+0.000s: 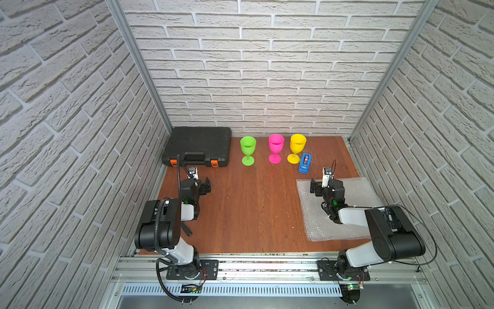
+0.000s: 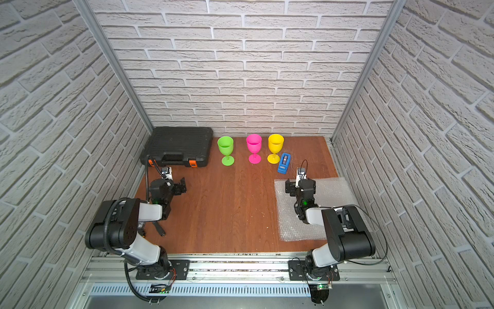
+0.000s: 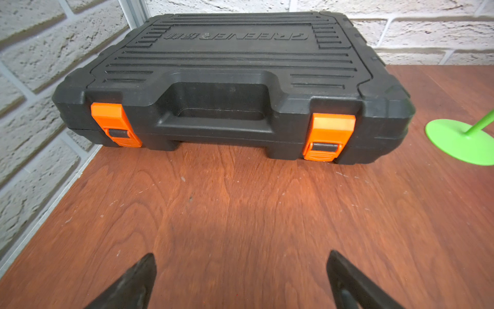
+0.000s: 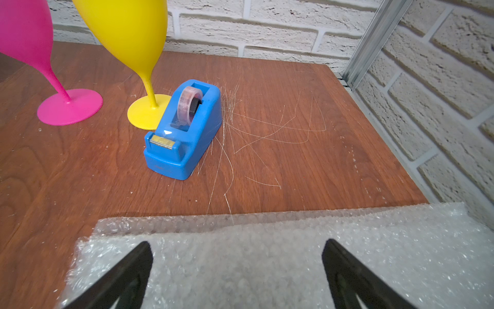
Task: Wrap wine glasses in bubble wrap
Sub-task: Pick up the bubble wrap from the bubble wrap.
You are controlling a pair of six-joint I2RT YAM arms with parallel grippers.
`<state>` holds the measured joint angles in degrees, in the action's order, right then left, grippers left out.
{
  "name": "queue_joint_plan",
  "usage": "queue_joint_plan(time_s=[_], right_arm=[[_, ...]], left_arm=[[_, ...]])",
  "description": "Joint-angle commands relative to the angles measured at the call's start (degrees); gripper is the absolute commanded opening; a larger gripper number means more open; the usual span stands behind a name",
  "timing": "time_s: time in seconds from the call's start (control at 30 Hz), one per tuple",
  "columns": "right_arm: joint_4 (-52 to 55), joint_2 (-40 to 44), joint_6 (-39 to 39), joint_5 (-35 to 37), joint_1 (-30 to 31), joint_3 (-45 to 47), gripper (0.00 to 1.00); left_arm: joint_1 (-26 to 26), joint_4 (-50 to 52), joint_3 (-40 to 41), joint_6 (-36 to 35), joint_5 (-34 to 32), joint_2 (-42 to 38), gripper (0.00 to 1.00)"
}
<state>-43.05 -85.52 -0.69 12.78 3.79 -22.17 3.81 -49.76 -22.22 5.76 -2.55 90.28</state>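
**Status: wrapping not started**

The table (image 1: 254,208) carries every item. A closed black case (image 1: 197,144) lies in the far left corner. The bubble wrap (image 1: 359,191) lies flat on the right side with no glass on it.

The left hand (image 3: 240,255) is open and empty above bare table. The right hand (image 4: 236,242) is open and empty above the bubble wrap's far edge.

The green glass (image 1: 248,149), pink glass (image 1: 276,147) and yellow glass (image 1: 297,145) stand upright along the far edge, all unwrapped. A tape dispenser (image 1: 305,163) sits just beside the yellow glass.

All three glasses remain to be wrapped.
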Motion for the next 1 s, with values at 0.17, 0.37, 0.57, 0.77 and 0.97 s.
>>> queue_joint_plan(time_s=[0.17, 0.37, 0.57, 0.77, 0.97], right_arm=[[-2.1, 0.7, -0.4, 0.1, -0.2, -0.3, 1.0], [21.0, 9.3, -0.4, 1.7, -0.2, -10.3, 0.92], [40.2, 15.5, -4.5, -0.6, -0.1, -18.7, 0.9], [60.3, 21.8, -13.8, -7.3, -0.1, -23.3, 0.84], [76.9, 19.9, -16.9, -19.2, 1.2, -27.2, 0.76]], left_arm=[[0.8, -2.9, 0.0, 0.1, 1.1, -0.3, 0.98], [-2.7, 11.4, -4.5, -1.9, -7.3, -7.2, 0.98], [-9.3, 25.9, -10.6, -2.7, -16.0, -14.2, 0.98], [-15.1, 46.1, -18.8, 7.5, -18.0, -19.9, 0.98], [-18.8, 64.6, -25.6, 18.4, -12.6, -21.9, 0.98]])
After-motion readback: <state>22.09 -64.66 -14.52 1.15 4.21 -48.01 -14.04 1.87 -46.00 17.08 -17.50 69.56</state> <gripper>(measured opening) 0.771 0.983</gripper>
